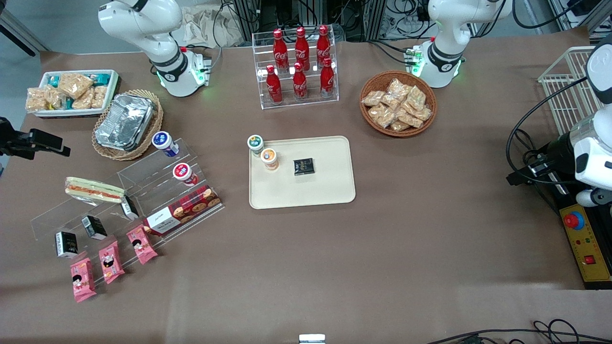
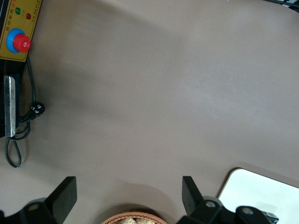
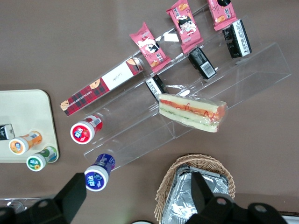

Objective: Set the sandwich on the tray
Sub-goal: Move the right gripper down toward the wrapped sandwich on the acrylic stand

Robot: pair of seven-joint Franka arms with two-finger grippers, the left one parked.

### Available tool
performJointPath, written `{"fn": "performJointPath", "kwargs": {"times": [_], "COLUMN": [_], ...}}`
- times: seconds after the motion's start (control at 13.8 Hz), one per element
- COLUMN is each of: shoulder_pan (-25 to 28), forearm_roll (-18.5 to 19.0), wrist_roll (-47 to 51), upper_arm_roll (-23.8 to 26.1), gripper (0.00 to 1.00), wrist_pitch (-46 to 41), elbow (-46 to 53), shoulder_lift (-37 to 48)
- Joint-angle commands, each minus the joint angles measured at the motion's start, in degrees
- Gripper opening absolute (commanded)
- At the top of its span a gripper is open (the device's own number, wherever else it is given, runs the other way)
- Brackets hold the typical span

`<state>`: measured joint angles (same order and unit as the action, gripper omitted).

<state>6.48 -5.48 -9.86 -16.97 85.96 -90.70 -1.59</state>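
Note:
The sandwich (image 1: 93,190), a long wedge in clear wrap with pale bread and orange-red and green filling, lies on the upper step of a clear acrylic stand; it also shows in the right wrist view (image 3: 191,112). The cream-beige tray (image 1: 325,191) lies flat at the table's middle and holds two small cups and a black packet; its corner shows in the right wrist view (image 3: 23,112). My right gripper (image 3: 135,186) hangs high above the table, open and empty, over the gap between a blue-capped bottle and the foil basket. In the front view it (image 1: 60,145) shows at the working arm's end of the table.
The acrylic stand (image 1: 143,181) also carries a blue-capped bottle (image 1: 162,142), a red-capped bottle (image 1: 184,173), a red cookie box (image 1: 184,209), black packets and pink snack packets (image 1: 111,260). A wicker basket with a foil container (image 1: 125,122) is beside it. A cola rack (image 1: 299,67) and snack basket (image 1: 398,102) stand farther from the front camera.

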Motion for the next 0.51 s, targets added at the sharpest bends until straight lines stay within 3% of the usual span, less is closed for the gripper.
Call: {"fn": "performJointPath", "kwargs": {"times": [0.0, 0.44], "shoulder_pan": [0.98, 1.51], "forearm_roll": [-1.29, -1.20], "wrist_roll": [0.81, 0.11], "upper_arm_roll": [-0.17, -0.17], "gripper": [1.00, 1.00], "wrist_pitch": [0.26, 0.44], "elbow": [0.97, 0.88], "shoulder_lift": [0.18, 0.27]}}
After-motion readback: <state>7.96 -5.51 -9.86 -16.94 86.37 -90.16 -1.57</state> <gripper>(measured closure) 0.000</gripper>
